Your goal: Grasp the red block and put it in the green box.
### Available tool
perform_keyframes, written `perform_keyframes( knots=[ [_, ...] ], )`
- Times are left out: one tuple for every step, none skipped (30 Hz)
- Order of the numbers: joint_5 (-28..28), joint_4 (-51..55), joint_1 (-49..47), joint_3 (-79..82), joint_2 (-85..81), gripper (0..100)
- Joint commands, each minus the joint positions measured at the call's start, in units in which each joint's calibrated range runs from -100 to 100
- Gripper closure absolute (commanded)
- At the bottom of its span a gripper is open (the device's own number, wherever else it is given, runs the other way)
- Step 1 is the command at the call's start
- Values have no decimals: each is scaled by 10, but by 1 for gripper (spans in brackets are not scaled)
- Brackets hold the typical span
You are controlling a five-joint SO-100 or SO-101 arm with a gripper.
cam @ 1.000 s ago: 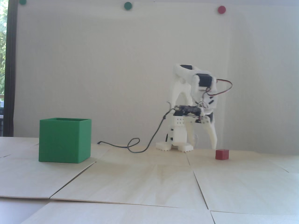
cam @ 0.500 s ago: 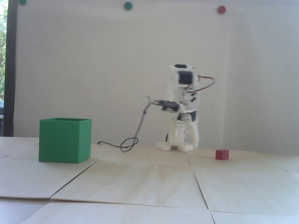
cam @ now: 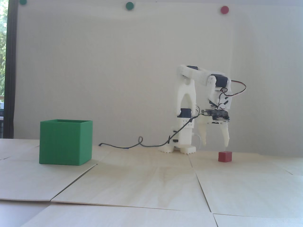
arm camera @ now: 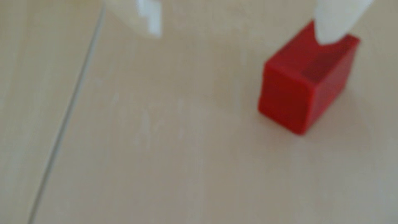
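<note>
Gripper (cam: 215, 144) is spread wide with one fingertip (arm camera: 329, 28) right over the red block (cam: 225, 156), so dropping now probably just knocks it sideways instead of straddling it.

In the fixed view the wooden table (cam: 151, 184) lies bare between the green box (cam: 65, 142), near its left edge, and the red block (cam: 225, 156), toward its right edge; the two stand well apart. Only a thin dark cable (cam: 132, 146) trails over the table's far edge there, running up to the camera on the gripper. The gripper (cam: 216, 143) hangs with its jaws spread, one fingertip (arm camera: 329, 32) over the block's top, clear table to the block's left.
</note>
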Motion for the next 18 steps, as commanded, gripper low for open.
perform_keyframes(
  knots=[
    [21, 10, -5, -16, 11, 74],
    [22, 10, -5, -16, 20, 74],
    [22, 8, -5, -16, 31, 74],
    [22, 7, -5, -16, 36, 74],
    [22, 6, -5, -16, 43, 74],
    [22, 4, -5, -16, 49, 74],
    [22, 4, -5, -16, 53, 74],
    [23, 4, -5, -16, 56, 74],
    [23, 4, -5, -16, 57, 74],
    [23, 4, -4, -16, 57, 74],
    [29, 4, -3, -19, 53, 74],
    [33, 4, -1, -22, 52, 74],
    [33, 4, 12, -25, 50, 74],
    [34, 4, 19, -25, 50, 74],
    [37, 4, 32, -28, 50, 74],
    [38, 3, 38, -34, 50, 74],
    [41, 3, 49, -48, 52, 74],
    [52, 6, 67, -69, 57, 74]
  ],
)
